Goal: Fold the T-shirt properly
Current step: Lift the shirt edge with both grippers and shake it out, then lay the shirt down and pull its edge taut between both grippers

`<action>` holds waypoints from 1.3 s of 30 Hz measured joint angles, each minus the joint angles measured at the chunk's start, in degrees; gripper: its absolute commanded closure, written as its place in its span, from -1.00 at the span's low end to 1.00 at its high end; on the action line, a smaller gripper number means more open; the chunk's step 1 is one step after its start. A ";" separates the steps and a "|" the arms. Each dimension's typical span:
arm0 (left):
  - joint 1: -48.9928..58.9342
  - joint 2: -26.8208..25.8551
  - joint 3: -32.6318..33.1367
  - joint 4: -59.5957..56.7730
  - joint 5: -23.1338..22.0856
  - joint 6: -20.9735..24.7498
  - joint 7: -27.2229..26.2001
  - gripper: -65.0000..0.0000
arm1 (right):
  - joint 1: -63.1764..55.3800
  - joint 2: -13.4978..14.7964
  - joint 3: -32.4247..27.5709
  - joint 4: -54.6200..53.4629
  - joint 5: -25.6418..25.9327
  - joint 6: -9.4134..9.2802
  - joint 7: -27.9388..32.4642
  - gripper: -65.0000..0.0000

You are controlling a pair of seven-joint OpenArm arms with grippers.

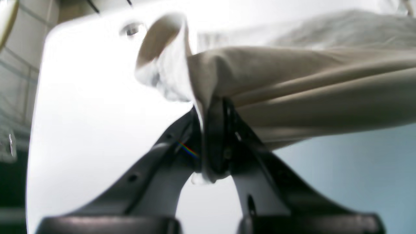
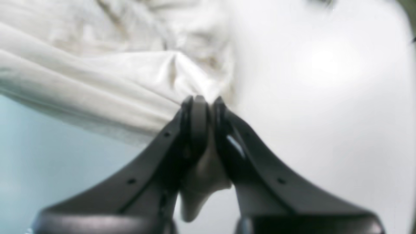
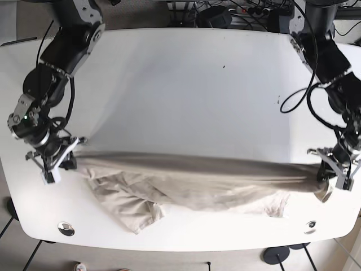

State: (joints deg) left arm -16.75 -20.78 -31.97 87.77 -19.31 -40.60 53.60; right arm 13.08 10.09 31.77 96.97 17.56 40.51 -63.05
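Overhead, both arms' fingers (image 1: 213, 136) (image 2: 204, 130) pinch the beige T-shirt (image 3: 197, 183) taut over a white table (image 3: 186, 84).

The right gripper's fingers (image 2: 198, 120) pinch the pale T-shirt (image 2: 107, 87) above the white table (image 2: 325, 97).

Shirt (image 3: 192, 183) plain beige, no print, paler cream where light hits it; counter (image 3: 186, 96) glossy white with one small dark speck; both grippers, left (image 1: 213, 107) and right (image 2: 204, 104), black with grey-sheened fingers; arms black, silver-grey joints, black cables.
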 measured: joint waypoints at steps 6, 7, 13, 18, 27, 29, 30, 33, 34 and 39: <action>14.21 3.34 -9.11 1.18 0.61 0.04 0.22 1.00 | -18.05 -0.33 2.69 2.84 9.03 -0.15 0.24 0.93; 15.61 3.93 -9.38 1.18 1.31 0.04 0.59 1.00 | -20.24 -0.48 2.82 2.86 10.51 -0.13 0.39 0.93; 21.92 4.55 -11.17 1.18 0.61 0.04 0.33 1.00 | -31.26 -0.42 6.01 4.11 21.86 -0.39 0.04 0.92; 24.74 4.22 -11.17 1.22 0.59 0.04 -0.26 0.62 | -35.26 -0.46 6.01 5.88 22.75 -0.46 0.35 0.51; 27.67 3.82 -15.34 8.87 -5.77 0.66 -0.09 -0.17 | -41.75 -5.38 6.19 16.44 22.36 -0.59 0.42 -0.58; 29.70 2.71 -15.02 10.27 -10.71 0.50 0.20 -0.16 | -41.99 -5.49 6.19 16.65 22.29 -0.61 0.22 -0.53; 30.10 2.08 -15.02 10.36 -11.58 0.50 0.35 -0.16 | -41.81 -5.44 6.16 16.65 22.29 -0.61 0.24 -0.49; 29.92 1.86 -12.83 10.32 -11.98 0.68 0.28 -0.16 | -39.34 -5.64 5.75 16.48 21.86 -0.61 -0.09 -0.23; 29.88 1.92 -11.04 10.05 -11.54 0.68 0.09 -0.16 | -38.36 -5.57 5.64 15.85 21.99 -0.59 0.09 -0.13; 25.16 3.39 -7.06 3.28 -6.99 0.63 -0.70 0.15 | -34.12 -5.46 3.21 4.20 21.70 -0.61 0.87 0.45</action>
State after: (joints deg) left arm 8.40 -17.39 -39.03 91.05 -26.30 -39.97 52.90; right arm -21.04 4.62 34.98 101.16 39.27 39.90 -62.17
